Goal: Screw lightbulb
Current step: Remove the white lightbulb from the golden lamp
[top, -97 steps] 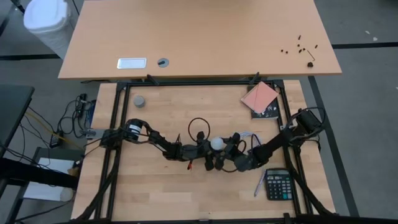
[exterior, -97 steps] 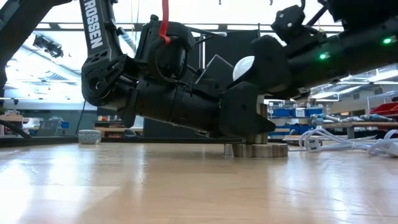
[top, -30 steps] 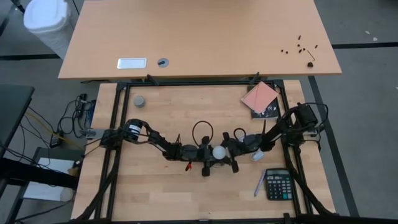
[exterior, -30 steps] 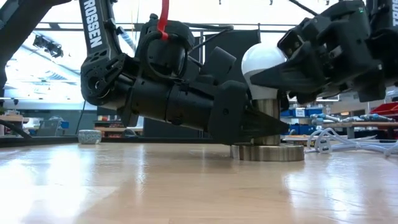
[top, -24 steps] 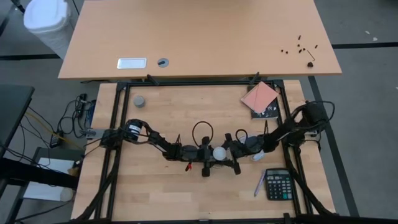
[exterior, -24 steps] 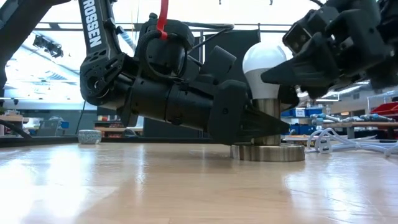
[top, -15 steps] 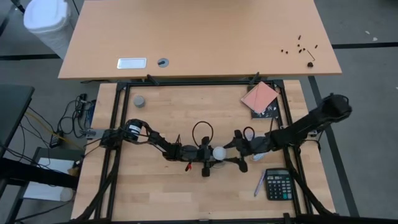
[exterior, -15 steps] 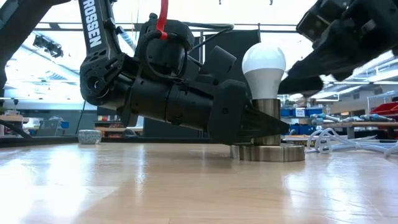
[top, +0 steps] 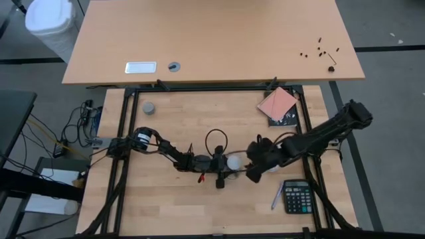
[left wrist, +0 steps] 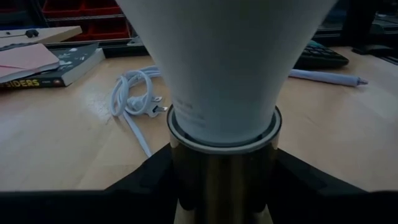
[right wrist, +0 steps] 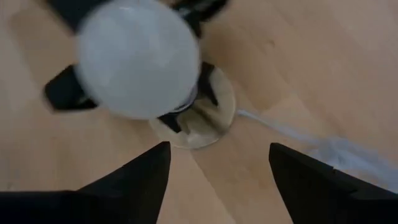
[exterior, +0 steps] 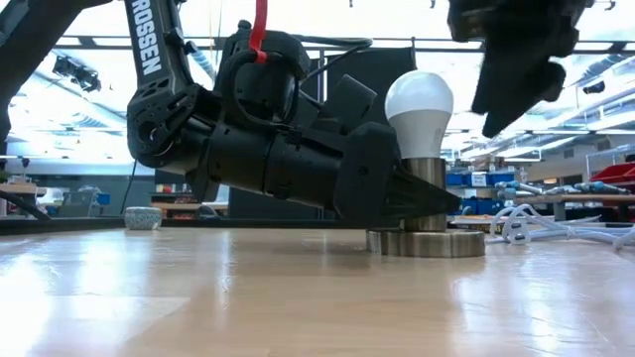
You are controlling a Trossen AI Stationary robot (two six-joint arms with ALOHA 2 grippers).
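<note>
From above, the lightbulb (top: 233, 161) stands mid-table in its socket (exterior: 427, 241), which the left gripper (top: 221, 164) clamps at the neck. At table level, the right gripper (exterior: 516, 61) hangs open beside the bulb's head, holding nothing. Past its own fingers (right wrist: 134, 177) the bulb sits off-centre, so centring before closing and twisting seems wise.
</note>
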